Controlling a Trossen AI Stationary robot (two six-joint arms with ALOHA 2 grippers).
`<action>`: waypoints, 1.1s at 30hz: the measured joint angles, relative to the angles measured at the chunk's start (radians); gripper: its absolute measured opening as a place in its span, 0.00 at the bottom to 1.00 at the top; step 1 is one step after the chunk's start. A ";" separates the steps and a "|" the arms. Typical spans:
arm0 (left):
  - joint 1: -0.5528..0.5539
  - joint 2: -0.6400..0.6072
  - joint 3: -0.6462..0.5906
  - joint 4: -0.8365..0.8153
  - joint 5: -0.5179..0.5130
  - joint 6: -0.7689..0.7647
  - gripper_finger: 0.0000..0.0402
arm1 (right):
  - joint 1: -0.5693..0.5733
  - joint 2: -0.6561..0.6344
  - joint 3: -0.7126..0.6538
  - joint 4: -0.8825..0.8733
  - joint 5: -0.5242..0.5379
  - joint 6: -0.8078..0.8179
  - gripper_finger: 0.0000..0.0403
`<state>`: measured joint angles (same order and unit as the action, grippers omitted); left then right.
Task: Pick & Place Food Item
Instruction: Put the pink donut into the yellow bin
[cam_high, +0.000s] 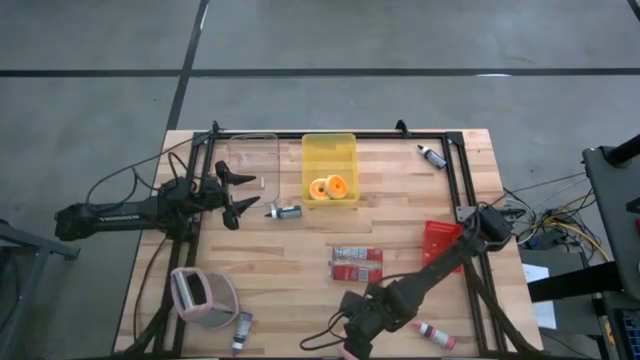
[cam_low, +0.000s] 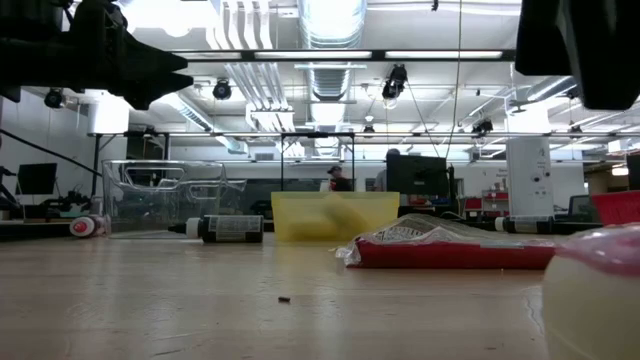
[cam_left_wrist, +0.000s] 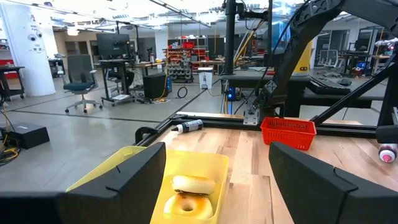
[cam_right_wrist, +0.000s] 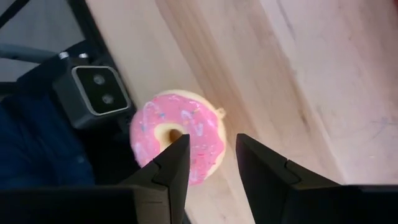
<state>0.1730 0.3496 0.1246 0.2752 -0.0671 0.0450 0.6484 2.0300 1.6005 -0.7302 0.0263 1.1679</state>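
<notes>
While from above my right gripper (cam_high: 352, 345) hangs over the table's (cam_high: 400, 200) near edge, my wrist view shows its fingers narrowly parted over the pink donut (cam_right_wrist: 177, 138), probably soft and light, best pinched across its ring; my left gripper (cam_high: 238, 195) waits, spread wide.

Table (cam_high: 400, 200) was light wood, matt, grain visible. Yellow bin (cam_high: 329, 158) was translucent plastic, smooth. Clear container (cam_low: 160, 195) looked like glossy transparent plastic. Red basket (cam_left_wrist: 288, 132) was perforated plastic. Pink donut (cam_right_wrist: 180, 140) had glossy sprinkled icing.
</notes>
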 joint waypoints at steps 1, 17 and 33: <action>0.000 0.000 0.000 0.000 0.000 0.000 0.72 | 0.002 0.000 0.000 0.012 0.000 -0.002 0.33; 0.000 0.000 0.000 0.000 0.000 0.000 0.72 | 0.035 0.001 -0.086 0.133 -0.008 0.012 0.57; 0.000 0.000 0.000 0.000 0.000 0.000 0.72 | 0.046 0.001 -0.155 0.229 -0.011 0.038 0.78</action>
<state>0.1732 0.3495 0.1246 0.2752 -0.0671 0.0452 0.6945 2.0312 1.4459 -0.5015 0.0153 1.2055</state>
